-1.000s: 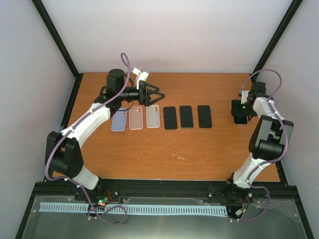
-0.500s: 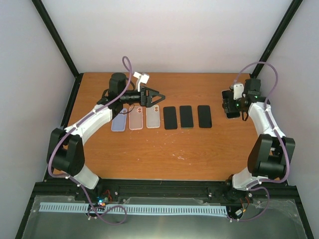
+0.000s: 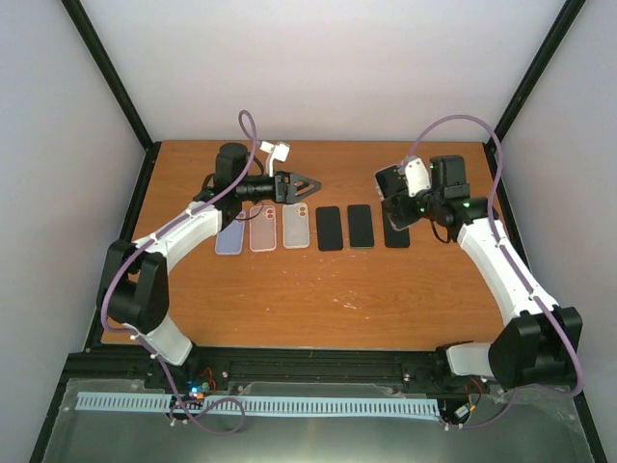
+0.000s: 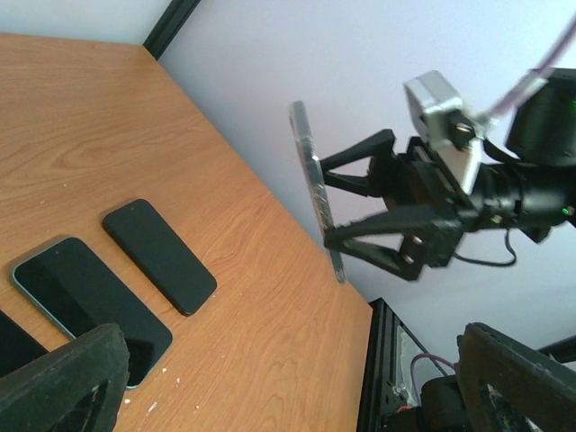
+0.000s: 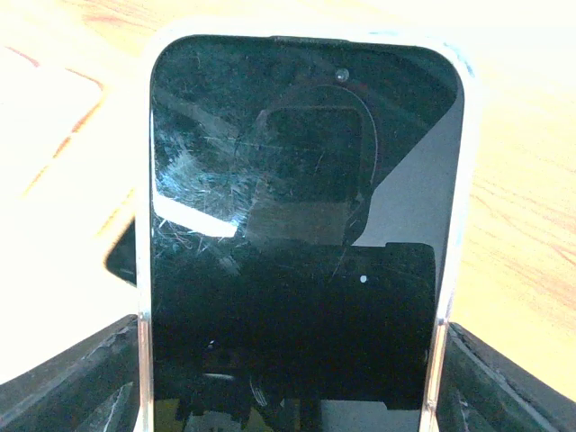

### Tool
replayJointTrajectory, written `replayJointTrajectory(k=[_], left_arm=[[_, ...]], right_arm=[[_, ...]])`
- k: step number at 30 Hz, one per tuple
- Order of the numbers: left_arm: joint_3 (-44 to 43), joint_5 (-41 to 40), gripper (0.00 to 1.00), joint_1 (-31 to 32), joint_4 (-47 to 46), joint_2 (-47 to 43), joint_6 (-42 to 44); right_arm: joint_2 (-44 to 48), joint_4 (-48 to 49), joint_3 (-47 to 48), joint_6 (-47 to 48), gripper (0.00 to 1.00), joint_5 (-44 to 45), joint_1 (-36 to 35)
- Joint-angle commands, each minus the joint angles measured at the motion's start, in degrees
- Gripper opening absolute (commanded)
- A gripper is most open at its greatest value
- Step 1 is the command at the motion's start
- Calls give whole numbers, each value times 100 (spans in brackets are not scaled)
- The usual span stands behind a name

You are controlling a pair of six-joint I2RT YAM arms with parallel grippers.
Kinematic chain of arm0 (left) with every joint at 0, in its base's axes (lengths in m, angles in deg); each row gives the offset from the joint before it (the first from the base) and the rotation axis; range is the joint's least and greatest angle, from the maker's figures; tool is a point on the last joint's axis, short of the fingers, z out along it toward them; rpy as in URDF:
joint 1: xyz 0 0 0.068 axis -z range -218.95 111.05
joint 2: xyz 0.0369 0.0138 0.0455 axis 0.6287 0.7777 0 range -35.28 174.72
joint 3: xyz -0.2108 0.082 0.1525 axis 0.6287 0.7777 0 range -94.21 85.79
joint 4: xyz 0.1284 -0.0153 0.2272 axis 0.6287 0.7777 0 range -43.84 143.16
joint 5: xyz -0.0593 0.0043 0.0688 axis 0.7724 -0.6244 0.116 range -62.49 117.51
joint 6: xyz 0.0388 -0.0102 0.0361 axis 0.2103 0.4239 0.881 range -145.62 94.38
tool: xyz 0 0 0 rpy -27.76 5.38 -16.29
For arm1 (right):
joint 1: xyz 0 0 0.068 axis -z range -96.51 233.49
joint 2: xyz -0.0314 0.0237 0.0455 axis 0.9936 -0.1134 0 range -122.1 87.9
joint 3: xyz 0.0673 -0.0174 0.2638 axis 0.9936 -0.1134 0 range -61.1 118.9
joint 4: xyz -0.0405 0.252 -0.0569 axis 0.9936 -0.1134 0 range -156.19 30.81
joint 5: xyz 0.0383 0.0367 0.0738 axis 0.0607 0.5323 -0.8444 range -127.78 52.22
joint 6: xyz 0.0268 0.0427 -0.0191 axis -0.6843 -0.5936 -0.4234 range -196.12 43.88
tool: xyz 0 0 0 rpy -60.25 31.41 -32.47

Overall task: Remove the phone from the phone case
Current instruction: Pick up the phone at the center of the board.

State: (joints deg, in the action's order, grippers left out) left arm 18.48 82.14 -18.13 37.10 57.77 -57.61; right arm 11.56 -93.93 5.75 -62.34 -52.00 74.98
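Right arm [image 3: 496,260] has swung in from the right edge of the table [image 3: 386,289] toward the middle, bringing the phone [image 5: 301,243] with it.
Left gripper [image 3: 314,184] hovers with jaws wide apart, empty, over three clear cases [image 3: 265,231]. Right gripper [image 3: 397,196] is clamped on the phone, raised above the rightmost of three black phones [image 3: 360,225]. The clear phone case [image 5: 456,180] still rims the phone.

From above, the right claw [image 3: 393,204] and its cased phone [image 3: 388,188] covered most of the rightmost black phone [image 3: 396,238], and the left arm [image 3: 193,224] hid part of the lavender case [image 3: 229,241]. The right wrist view cut off the cased phone's lower end and showed only corners of the claw's fingers [image 5: 76,382]. The left claw [image 3: 310,183] gave its own camera only blurred, cropped fingers [image 4: 54,378].
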Motion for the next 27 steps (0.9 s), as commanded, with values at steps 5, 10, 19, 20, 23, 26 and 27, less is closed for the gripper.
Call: replayJointTrajectory(k=[5, 10, 19, 20, 23, 26, 27], left_arm=[[-191, 164, 100, -13, -545, 207, -516], [-130, 321, 96, 89, -843, 188, -647], [-115, 565, 78, 295, -1084, 293, -818], [-101, 566, 75, 307, -1105, 313, -858], [-56, 627, 62, 334, -1235, 367, -1040], [-22, 724, 49, 343, -1375, 412, -1218], [-12, 757, 43, 344, -1431, 415, -1273]], right_arm=[[269, 413, 366, -337, 66, 352, -1340], [106, 456, 527, -248, 67, 770, -1932], [-149, 492, 744, -153, 67, 1135, -2450], [-160, 505, 761, -148, 68, 1178, -2493], [-170, 551, 791, -132, 68, 1339, -2607], [-197, 572, 819, -104, 68, 1491, -2691], [-191, 583, 814, -96, 68, 1514, -2713]])
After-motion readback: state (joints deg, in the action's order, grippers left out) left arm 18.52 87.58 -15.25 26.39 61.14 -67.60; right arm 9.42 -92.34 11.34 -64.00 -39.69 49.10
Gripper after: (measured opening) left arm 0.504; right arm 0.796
